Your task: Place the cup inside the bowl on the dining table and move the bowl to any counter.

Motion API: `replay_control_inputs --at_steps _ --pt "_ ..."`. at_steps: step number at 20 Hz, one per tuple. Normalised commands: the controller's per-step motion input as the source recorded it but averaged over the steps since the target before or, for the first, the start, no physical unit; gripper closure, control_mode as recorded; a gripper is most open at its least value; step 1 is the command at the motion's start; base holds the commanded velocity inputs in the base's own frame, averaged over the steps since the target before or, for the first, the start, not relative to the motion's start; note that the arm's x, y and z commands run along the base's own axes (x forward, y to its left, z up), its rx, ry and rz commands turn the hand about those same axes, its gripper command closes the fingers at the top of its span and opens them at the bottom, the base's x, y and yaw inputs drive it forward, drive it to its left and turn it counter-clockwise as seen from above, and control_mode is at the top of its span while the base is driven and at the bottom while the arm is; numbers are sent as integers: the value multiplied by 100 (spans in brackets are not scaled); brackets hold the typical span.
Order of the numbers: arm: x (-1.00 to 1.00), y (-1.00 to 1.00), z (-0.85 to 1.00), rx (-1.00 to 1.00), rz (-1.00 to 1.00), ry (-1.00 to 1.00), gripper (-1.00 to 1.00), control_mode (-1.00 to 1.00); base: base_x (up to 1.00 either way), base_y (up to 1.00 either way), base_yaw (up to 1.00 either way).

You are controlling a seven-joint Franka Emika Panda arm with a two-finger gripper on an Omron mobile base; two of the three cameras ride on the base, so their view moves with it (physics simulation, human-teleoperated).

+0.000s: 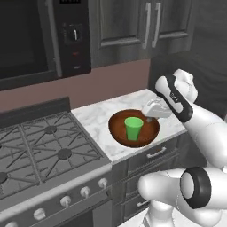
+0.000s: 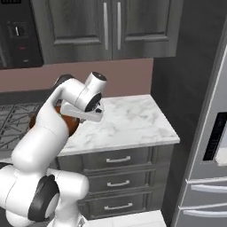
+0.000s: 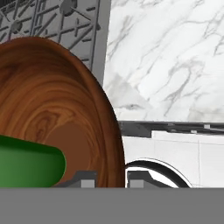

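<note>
The bowl (image 1: 134, 128) is a round, dark reddish-brown wooden dish with a smooth rim and curving grain that shows plainly in the hand view (image 3: 52, 109). It is held in the air above the short white marble surface (image 1: 102, 115), whose grey veins run across a flat polished top above dark grey wood-grain drawer fronts (image 2: 117, 158) with slim metal pulls.

Inside the bowl stands the cup (image 1: 133, 128), a small bright green plain tumbler, tapered and without a handle, upright near the bowl's middle. In the hand view the cup (image 3: 30, 162) appears as a smooth green shape lying across the lower left, inboard of the fingers.

The fingers (image 3: 111, 179) straddle the bowl's near rim: one dark tip (image 3: 85, 178) sits on the inner side of the wooden wall and the other on the outer side, with the rim rising between them. They appear pressed against the wall on both sides, so the fingers are closed on the bowl's rim. In the left base view the white hand (image 1: 156, 109) meets the bowl's right edge.

Beyond the bowl, on the far side from the fingers, lies the black gas stove (image 1: 40, 146) with its grey lattice burner grates, touching the marble's edge. Dark panelled cabinets (image 2: 111, 26) hang above.
</note>
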Motion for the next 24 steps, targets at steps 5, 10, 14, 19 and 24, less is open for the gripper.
replay_control_inputs --at_steps 5,10,14,19,24 --pt "0 0 0 0 0 0 100 100 54 -61 20" --pt "0 0 0 0 0 0 100 100 26 -52 18" --pt "0 0 0 0 0 0 100 100 18 -30 12" --pt "0 0 0 0 0 0 100 100 33 0 1" --pt "0 0 0 0 0 0 100 100 24 0 0"
